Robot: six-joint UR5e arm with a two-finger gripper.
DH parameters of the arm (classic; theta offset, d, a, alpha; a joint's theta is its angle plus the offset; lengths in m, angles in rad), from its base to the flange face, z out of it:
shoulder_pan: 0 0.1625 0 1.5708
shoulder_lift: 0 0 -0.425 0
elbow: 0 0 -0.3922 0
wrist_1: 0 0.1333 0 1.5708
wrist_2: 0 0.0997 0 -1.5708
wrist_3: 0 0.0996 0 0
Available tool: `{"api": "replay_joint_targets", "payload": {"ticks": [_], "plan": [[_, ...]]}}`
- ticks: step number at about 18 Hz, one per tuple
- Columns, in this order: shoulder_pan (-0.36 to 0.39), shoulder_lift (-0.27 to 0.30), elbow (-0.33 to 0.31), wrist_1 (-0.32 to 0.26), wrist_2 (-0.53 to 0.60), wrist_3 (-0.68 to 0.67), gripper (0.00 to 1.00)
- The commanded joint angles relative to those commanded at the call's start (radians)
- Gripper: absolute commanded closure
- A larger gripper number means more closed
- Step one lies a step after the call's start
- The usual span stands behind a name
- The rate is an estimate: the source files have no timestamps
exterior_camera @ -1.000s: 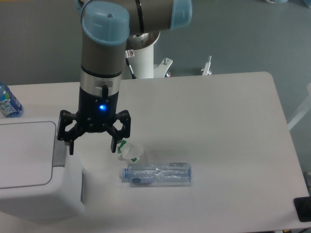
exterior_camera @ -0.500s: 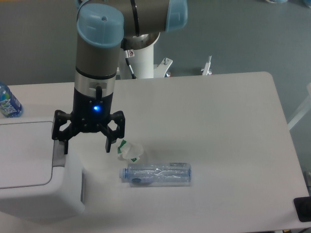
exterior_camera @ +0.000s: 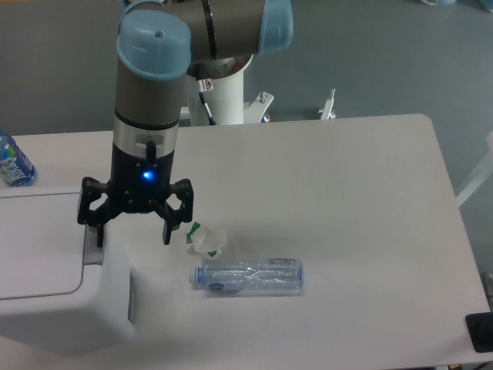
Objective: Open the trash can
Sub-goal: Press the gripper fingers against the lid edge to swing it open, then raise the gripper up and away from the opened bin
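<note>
The trash can [exterior_camera: 54, 308] is a large boxy white bin at the lower left, its flat lid [exterior_camera: 38, 243] lying closed. A grey push tab [exterior_camera: 93, 245] sits on the lid's right edge. My gripper [exterior_camera: 132, 236] hangs open just right of that edge, fingers pointing down. The left finger [exterior_camera: 98, 231] is over the grey tab, the right finger [exterior_camera: 166, 229] over the bare table. Nothing is between the fingers. Whether the left finger touches the tab I cannot tell.
A crumpled white and green wrapper [exterior_camera: 206, 240] lies just right of the gripper. A clear plastic bottle [exterior_camera: 250, 276] lies on its side below it. Another blue-labelled bottle [exterior_camera: 11, 163] stands at the far left edge. The robot base [exterior_camera: 223, 89] rises behind the table.
The gripper has shifted left, bringing its left finger from beside the bin to over the grey tab. It stays open.
</note>
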Motion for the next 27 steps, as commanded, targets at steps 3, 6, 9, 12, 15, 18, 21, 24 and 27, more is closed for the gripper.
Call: {"api": "replay_joint_targets", "payload": {"ticks": [3, 6, 9, 12, 15, 18, 21, 24, 27], "plan": [[0.000, 0.000, 0.000, 0.000, 0.000, 0.000, 0.00], [0.000, 0.000, -0.002, 0.000, 0.000, 0.000, 0.00], [0.000, -0.003, -0.003, 0.000, 0.000, 0.000, 0.00], [0.000, -0.005, -0.002, 0.000, 0.000, 0.000, 0.00], [0.000, -0.003, 0.003, 0.000, 0.000, 0.002, 0.00], [0.002, 0.002, 0.066, 0.012, 0.006, 0.012, 0.00], [0.040, 0.006, 0.136, 0.026, 0.044, 0.049, 0.00], [0.087, 0.034, 0.155, 0.020, 0.213, 0.132, 0.00], [0.135, 0.054, 0.149, 0.005, 0.278, 0.249, 0.00]]}}
